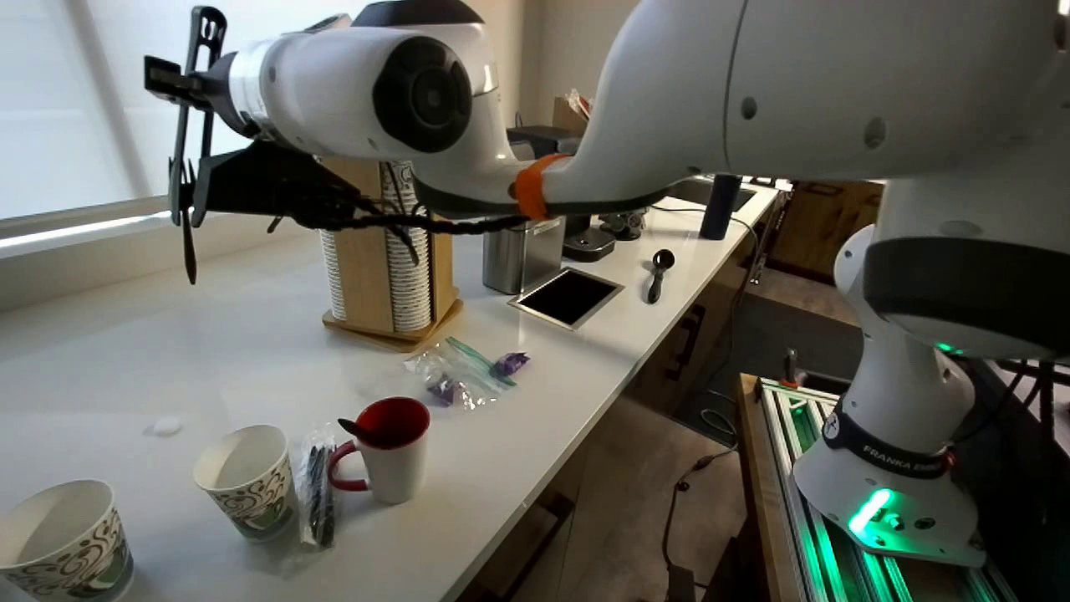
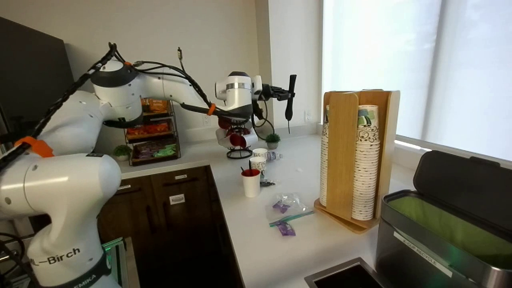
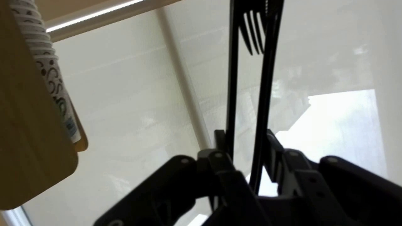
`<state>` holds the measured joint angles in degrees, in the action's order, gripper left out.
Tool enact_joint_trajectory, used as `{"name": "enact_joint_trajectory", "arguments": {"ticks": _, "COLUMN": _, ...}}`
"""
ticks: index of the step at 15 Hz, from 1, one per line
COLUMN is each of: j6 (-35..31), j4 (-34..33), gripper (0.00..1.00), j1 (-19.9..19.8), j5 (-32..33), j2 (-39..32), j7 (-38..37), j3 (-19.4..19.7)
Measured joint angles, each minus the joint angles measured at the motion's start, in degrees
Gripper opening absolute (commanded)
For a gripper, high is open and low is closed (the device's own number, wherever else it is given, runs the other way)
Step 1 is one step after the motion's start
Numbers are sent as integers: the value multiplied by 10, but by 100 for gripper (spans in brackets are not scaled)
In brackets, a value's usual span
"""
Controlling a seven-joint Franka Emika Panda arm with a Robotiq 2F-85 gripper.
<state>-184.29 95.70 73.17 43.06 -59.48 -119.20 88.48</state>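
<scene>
My gripper [image 3: 246, 144] is shut on black tongs [image 3: 231, 81], with one finger against each tong arm. The tongs also show in both exterior views [image 1: 181, 146] [image 2: 292, 84], upright and high above the counter. A black fork [image 3: 253, 29] sits between the tong tips in the wrist view; its tines show, and the rest is hidden or cut off. In an exterior view a dark, narrow handle [image 1: 190, 247] hangs below the tips. The gripper also shows in both exterior views [image 1: 177, 84] [image 2: 289, 94]. The wooden cup holder [image 3: 28, 125] stands nearest, beside the tongs in the wrist view.
On the counter [image 1: 276, 359] stand a red-lined mug [image 1: 397, 468] with dark utensils, paper cups [image 1: 259, 502] [image 1: 92, 552], a cutlery packet [image 1: 319, 493] and a plastic bag [image 1: 468, 376]. A steel bin [image 2: 416, 244], inset opening [image 1: 568, 297], mug rack [image 2: 239, 154] and snack rack [image 2: 154, 136] also show.
</scene>
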Motion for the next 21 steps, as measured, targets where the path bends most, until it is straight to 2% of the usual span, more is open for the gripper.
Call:
{"name": "enact_joint_trajectory", "arguments": {"ticks": 3, "j6": 14, "j4": 109, "gripper": 8, "j1": 85, "j5": -9, "j2": -20, "j7": -20, "j3": 50}}
{"name": "enact_joint_trajectory", "arguments": {"ticks": 7, "j6": 90, "j4": 258, "gripper": 8, "j1": 186, "j5": -24, "j2": -34, "j7": -41, "j3": 68}}
{"name": "enact_joint_trajectory", "arguments": {"ticks": 8, "j6": 104, "j4": 294, "gripper": 31, "j1": 211, "j5": -34, "j2": -39, "j7": -49, "j3": 73}}
{"name": "enact_joint_trajectory", "arguments": {"ticks": 10, "j6": 113, "j4": 358, "gripper": 31, "j1": 254, "j5": -102, "j2": -59, "j7": -37, "j3": 85}}
{"name": "enact_joint_trajectory", "arguments": {"ticks": 11, "j6": 113, "j4": 374, "gripper": 8, "j1": 267, "j5": -116, "j2": -70, "j7": -37, "j3": 91}}
{"name": "enact_joint_trajectory", "arguments": {"ticks": 13, "j6": 108, "j4": 382, "gripper": 8, "j1": 272, "j5": -147, "j2": -80, "j7": -10, "j3": 91}}
{"name": "enact_joint_trajectory", "arguments": {"ticks": 17, "j6": 59, "j4": 357, "gripper": 8, "j1": 247, "j5": -254, "j2": -65, "j7": 148, "j3": 65}}
{"name": "enact_joint_trajectory", "arguments": {"ticks": 21, "j6": 3, "j4": 353, "gripper": 8, "j1": 230, "j5": -341, "j2": -19, "j7": 286, "j3": 48}}
